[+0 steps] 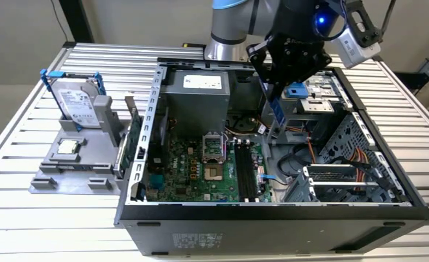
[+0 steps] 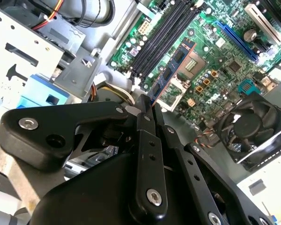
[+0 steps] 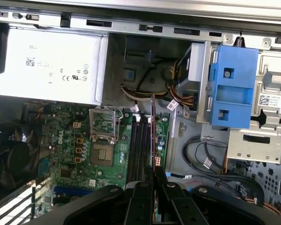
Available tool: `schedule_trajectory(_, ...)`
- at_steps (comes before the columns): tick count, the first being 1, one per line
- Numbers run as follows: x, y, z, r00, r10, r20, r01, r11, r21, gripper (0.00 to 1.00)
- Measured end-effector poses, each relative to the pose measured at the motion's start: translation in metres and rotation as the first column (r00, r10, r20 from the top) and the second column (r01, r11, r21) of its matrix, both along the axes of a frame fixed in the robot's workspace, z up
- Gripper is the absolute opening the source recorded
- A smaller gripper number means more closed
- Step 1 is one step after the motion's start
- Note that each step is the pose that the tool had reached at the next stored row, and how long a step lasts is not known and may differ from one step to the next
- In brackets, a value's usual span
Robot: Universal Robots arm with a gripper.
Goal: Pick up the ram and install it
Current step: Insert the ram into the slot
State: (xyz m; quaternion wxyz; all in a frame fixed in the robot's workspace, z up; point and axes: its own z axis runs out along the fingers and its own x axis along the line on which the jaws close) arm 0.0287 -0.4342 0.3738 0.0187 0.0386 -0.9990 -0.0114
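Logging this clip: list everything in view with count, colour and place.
table: one, silver, under everything
computer case: one, black, open on the table
motherboard: one, green, inside the case
power box: one, grey, inside the case
fan: one, black, beside the motherboard
bracket: one, blue, inside the case
stand: one, grey, beside the case
hard drive: one, silver, upright in the stand
chip: one, silver, on the stand
memory stick: one, bluish, above the motherboard
arm: one, silver, over the case
pincer: one, black, shut on the memory stick

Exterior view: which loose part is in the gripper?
The ram, the thin bluish stick held on edge over the case; the CPU chip and hard drive sit on the grey holder.
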Motion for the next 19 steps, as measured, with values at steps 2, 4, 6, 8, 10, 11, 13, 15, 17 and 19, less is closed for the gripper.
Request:
schedule_trajectory(2, 0.0009, -0.0001, -0.0013, 1.0000, 0.000, 0.0000, 0.000, 1.0000, 0.0000, 0.00)
schedule_trajectory(4, 0.0017, -0.0001, -0.0027, 1.0000, 0.000, 0.0000, 0.000, 1.0000, 0.0000, 0.00)
schedule_trajectory(6, 0.0025, -0.0001, -0.0042, 1.0000, 0.000, 0.0000, 0.000, 1.0000, 0.0000, 0.00)
schedule_trajectory(8, 0.0035, -0.0002, -0.0059, 1.0000, 0.000, 0.0000, 0.000, 1.0000, 0.0001, 0.00)
schedule_trajectory(10, 0.0044, -0.0003, -0.0076, 1.0000, 0.000, 0.0000, 0.000, 1.0000, 0.0000, 0.00)
schedule_trajectory(11, 0.0049, -0.0004, -0.0085, 1.0000, 0.000, 0.0000, 0.000, 1.0000, 0.0000, 0.00)
schedule_trajectory(13, 0.0058, -0.0007, -0.0101, 1.0000, 0.000, 0.0000, 0.000, 1.0000, 0.0000, 0.00)
schedule_trajectory(15, 0.0067, -0.0009, -0.0117, 1.0000, 0.000, 0.0000, 0.000, 1.0000, 0.0001, 0.00)
schedule_trajectory(17, 0.0076, -0.0013, -0.0128, 1.0000, 0.000, 0.0000, 0.000, 1.0000, -0.0001, 0.00)
schedule_trajectory(19, 0.0083, -0.0016, -0.0140, 1.0000, 0.000, 0.0000, 0.000, 1.0000, 0.0001, 0.00)
